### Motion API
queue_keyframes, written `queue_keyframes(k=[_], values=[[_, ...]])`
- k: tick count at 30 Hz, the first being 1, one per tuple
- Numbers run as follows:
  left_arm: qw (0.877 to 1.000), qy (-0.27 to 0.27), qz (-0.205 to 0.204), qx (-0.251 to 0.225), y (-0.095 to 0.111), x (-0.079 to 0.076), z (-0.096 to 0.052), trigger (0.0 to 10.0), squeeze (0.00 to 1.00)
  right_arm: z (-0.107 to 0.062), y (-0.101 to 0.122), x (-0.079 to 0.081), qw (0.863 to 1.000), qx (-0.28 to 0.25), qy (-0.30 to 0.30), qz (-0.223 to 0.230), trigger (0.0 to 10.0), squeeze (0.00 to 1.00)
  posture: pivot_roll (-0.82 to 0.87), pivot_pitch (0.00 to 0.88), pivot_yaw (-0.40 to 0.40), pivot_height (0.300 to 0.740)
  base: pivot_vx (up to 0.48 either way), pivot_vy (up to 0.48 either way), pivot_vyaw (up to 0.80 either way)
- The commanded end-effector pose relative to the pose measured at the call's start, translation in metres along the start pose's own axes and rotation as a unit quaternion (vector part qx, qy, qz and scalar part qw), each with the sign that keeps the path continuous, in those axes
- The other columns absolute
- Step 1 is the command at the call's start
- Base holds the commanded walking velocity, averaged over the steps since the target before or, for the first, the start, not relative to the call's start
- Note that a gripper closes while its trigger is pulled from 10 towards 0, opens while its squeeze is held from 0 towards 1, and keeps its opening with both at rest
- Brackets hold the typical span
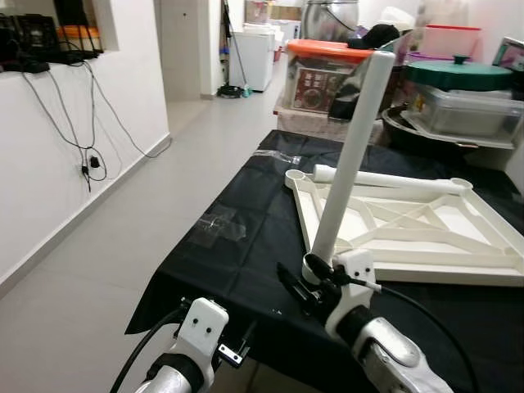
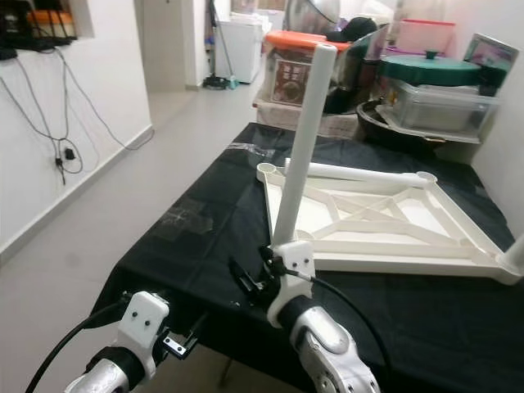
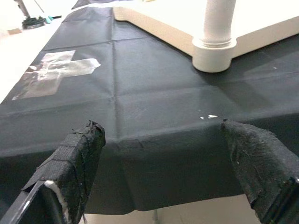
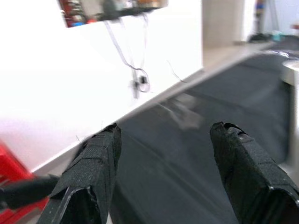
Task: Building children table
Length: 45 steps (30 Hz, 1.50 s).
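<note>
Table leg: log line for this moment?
table leg: upright in near corner socket | tabletop: upside down on black cloth | right gripper: open beside leg base | left gripper: open, idle

Silver arms, white wrists, black cables

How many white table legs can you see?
3. One leg stands upright in the near left corner of the upturned tabletop. A second leg lies along the tabletop's far edge. A third leg peeks in at the near right corner. More may be hidden.

There are no words or numbers clear enough to read anywhere, and the picture on the far box [image 1: 313, 85] is too blurry.
</note>
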<state>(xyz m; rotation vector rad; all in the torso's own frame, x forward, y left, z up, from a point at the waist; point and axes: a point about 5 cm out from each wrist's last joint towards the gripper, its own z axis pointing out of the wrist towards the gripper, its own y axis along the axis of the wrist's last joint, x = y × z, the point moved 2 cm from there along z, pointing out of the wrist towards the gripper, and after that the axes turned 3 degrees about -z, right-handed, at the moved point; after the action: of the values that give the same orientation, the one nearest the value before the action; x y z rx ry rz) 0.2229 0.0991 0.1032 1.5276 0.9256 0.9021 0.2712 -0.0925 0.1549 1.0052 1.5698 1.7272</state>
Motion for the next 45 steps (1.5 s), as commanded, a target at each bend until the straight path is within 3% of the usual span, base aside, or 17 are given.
queue_keyframes(k=[1, 3, 5, 7, 8, 12, 17, 25, 28, 34, 36, 38, 39, 40, 42, 43, 45], values=[[1.0, -0.001, -0.005, -0.007, 0.002, -0.002, 0.0, 10.0, 0.0, 0.008, 0.006, 0.003, 1.0, -0.015, 0.012, 0.002, 10.0, 0.0, 0.19, 0.0, -0.087, 0.74, 0.0, 0.0, 0.0], [1.0, 0.0, -0.006, -0.009, 0.003, -0.002, -0.001, 10.0, 0.0, 0.024, 0.015, 0.01, 0.999, -0.034, 0.027, 0.003, 10.0, 0.0, 0.19, 0.0, -0.09, 0.74, 0.0, 0.0, 0.0], [1.0, 0.0, -0.006, -0.009, 0.003, -0.002, -0.001, 10.0, 0.0, 0.024, 0.015, 0.01, 0.999, -0.034, 0.027, 0.003, 10.0, 0.0, 0.19, 0.0, -0.09, 0.74, 0.0, 0.0, 0.0], [1.0, 0.0, -0.009, -0.012, 0.004, -0.003, -0.002, 10.0, 0.0, 0.049, 0.026, 0.014, 0.998, -0.056, 0.018, 0.012, 10.0, 0.0, 0.2, 0.0, -0.094, 0.74, 0.0, 0.0, 0.0], [1.0, 0.0, -0.009, -0.012, 0.004, -0.003, -0.002, 10.0, 0.0, 0.049, 0.026, 0.014, 0.998, -0.056, 0.018, 0.012, 10.0, 0.0, 0.2, 0.0, -0.094, 0.74, 0.0, 0.0, 0.0], [1.0, -0.001, -0.02, -0.022, 0.009, -0.006, -0.006, 10.0, 0.0, 0.084, 0.045, 0.009, 0.995, -0.078, -0.058, 0.011, 10.0, 0.0, 0.21, 0.0, -0.112, 0.74, 0.0, 0.0, 0.0], [0.999, -0.002, -0.026, -0.023, 0.011, -0.01, -0.008, 10.0, 0.0, 0.092, 0.052, 0.001, 0.988, -0.087, -0.127, 0.006, 10.0, 0.0, 0.21, 0.0, -0.119, 0.74, 0.0, 0.0, 0.0], [0.999, -0.004, -0.031, -0.022, 0.012, -0.013, -0.011, 10.0, 0.0, 0.088, 0.056, -0.014, 0.97, -0.099, -0.221, -0.02, 10.0, 0.0, 0.21, 0.011, -0.121, 0.74, 0.0, 0.0, 0.0], [0.999, -0.006, -0.034, -0.02, 0.012, -0.014, -0.011, 10.0, 0.0, 0.07, 0.055, -0.039, 0.939, -0.094, -0.325, -0.053, 10.0, 0.0, 0.2, 0.017, -0.118, 0.74, 0.0, 0.0, 0.0], [0.999, -0.007, -0.033, -0.017, 0.011, -0.014, -0.011, 10.0, 0.0, 0.051, 0.05, -0.057, 0.925, -0.082, -0.366, -0.068, 10.0, 0.0, 0.2, 0.015, -0.116, 0.74, 0.0, 0.0, 0.0], [0.999, -0.007, -0.033, -0.017, 0.011, -0.013, -0.011, 10.0, 0.0, 0.04, 0.049, -0.068, 0.918, -0.077, -0.381, -0.078, 10.0, 0.0, 0.2, 0.012, -0.112, 0.74, 0.0, 0.0, 0.0], [0.999, -0.008, -0.032, -0.016, 0.01, -0.013, -0.01, 10.0, 0.0, 0.014, 0.047, -0.093, 0.9, -0.065, -0.42, -0.102, 10.0, 0.0, 0.19, 0.008, -0.106, 0.74, 0.0, 0.0, 0.0], [0.999, -0.008, -0.032, -0.016, 0.01, -0.013, -0.01, 10.0, 0.0, 0.014, 0.047, -0.093, 0.9, -0.065, -0.42, -0.102, 10.0, 0.0, 0.19, 0.008, -0.106, 0.74, 0.0, 0.0, 0.0], [0.999, -0.009, -0.032, -0.015, 0.01, -0.012, -0.01, 10.0, 0.0, -0.01, 0.045, -0.114, 0.876, -0.047, -0.462, -0.13, 10.0, 0.0, 0.19, 0.003, -0.101, 0.74, 0.0, 0.0, 0.0], [0.999, -0.01, -0.031, -0.014, 0.009, -0.012, -0.01, 10.0, 0.0, -0.035, 0.042, -0.132, 0.848, -0.022, -0.505, -0.159, 10.0, 0.0, 0.18, 0.001, -0.096, 0.74, 0.0, 0.0, 0.0], [0.999, -0.011, -0.03, -0.013, 0.009, -0.011, -0.01, 10.0, 0.0, -0.045, 0.041, -0.139, 0.837, -0.012, -0.522, -0.164, 10.0, 0.0, 0.18, 0.0, -0.097, 0.74, 0.0, 0.0, 0.0], [0.999, -0.011, -0.03, -0.013, 0.009, -0.011, -0.01, 10.0, 0.0, -0.049, 0.041, -0.142, 0.832, -0.007, -0.53, -0.164, 10.0, 0.0, 0.18, 0.0, -0.097, 0.74, 0.0, 0.0, 0.0]])
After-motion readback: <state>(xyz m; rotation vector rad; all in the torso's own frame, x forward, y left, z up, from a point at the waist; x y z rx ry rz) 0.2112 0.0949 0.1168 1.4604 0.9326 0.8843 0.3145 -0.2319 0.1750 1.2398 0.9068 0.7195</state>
